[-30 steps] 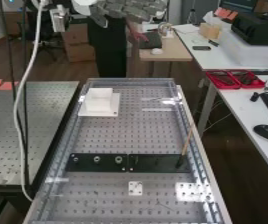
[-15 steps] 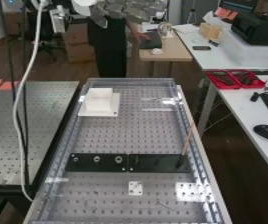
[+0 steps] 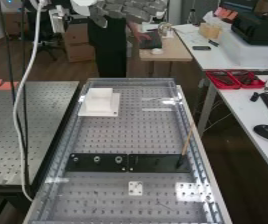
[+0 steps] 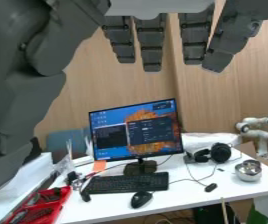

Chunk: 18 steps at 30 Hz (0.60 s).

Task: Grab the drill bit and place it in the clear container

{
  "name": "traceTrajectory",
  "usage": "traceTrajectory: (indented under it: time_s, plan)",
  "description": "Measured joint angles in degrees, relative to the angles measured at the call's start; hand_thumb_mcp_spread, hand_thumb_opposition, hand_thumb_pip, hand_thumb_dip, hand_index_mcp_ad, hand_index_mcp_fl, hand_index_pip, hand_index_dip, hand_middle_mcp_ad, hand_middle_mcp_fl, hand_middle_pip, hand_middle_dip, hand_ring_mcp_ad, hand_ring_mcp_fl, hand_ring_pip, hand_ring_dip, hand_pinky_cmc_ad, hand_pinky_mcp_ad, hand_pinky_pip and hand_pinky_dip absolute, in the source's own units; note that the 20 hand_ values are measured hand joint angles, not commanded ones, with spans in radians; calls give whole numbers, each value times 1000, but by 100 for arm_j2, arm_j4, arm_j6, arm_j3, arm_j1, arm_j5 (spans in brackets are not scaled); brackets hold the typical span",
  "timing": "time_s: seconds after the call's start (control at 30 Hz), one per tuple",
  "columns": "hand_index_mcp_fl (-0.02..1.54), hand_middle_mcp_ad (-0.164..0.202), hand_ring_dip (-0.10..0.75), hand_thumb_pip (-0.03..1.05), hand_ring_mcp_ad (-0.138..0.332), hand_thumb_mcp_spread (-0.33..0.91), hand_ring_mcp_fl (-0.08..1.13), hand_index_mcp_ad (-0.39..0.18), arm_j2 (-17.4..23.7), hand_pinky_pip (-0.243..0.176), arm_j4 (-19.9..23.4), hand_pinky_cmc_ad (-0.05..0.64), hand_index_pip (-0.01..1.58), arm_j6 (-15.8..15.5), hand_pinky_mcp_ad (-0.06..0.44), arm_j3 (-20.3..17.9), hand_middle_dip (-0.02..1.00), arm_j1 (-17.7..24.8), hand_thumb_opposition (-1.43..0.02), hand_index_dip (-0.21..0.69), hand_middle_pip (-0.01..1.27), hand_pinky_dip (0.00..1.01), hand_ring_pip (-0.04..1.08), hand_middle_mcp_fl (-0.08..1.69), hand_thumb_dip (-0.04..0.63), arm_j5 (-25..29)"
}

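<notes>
The robot hand point(image 3: 134, 10) is seen at the top edge of the high view, in line past the far end of the perforated tabletop point(image 3: 121, 135) and apart from everything on it. In the wrist view the robot hand point(image 4: 150, 45) is released, its fingers straight and spaced apart.

Toward the near part of the tabletop, two dark plates are set end to end across it. Three round metal fittings point(image 3: 97, 159) are lined up on the left-hand plate point(image 3: 85, 167). On the right-hand plate point(image 3: 151, 164), a thin tan stick point(image 3: 186, 142) is stood near the outer end, its dark foot low and its upper part tilted toward the far end. Which of these small items is the drill bit cannot be told with certainty. A small white plate point(image 3: 135, 188) with holes is placed nearer than the dark plates. At the far left of the tabletop, a white block point(image 3: 99, 101) is carried on a flat white base point(image 3: 111, 111). Across from it, a clear object with bright glints point(image 3: 156, 106) is laid; whether it is the clear container cannot be told.

In the wrist view, a monitor point(image 4: 139, 129) is stood on a white desk point(image 4: 184, 200), with a keyboard point(image 4: 127, 183) before it and a mouse point(image 4: 141, 199) just beside the keyboard. Headphones point(image 4: 218, 152), a shiny metal bowl point(image 4: 248, 171) and red trays point(image 4: 41, 207) are also set on the desk.
</notes>
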Motion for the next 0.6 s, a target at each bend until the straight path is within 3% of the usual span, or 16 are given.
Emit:
traceTrajectory:
  time_s: [0.27, 0.6]
  plan:
    - [79, 134, -35, 278, 279, 185, 61, 56, 6, -75, 4, 346, 105, -2, 241, -12, 89, 11, -836, 30, 171, 208, 101, 75, 52, 225]
    - [79, 134, -35, 278, 279, 185, 61, 56, -128, -75, 42, 346, 101, -18, 241, -129, 89, 58, -836, 30, 171, 208, 101, 75, 52, 91]
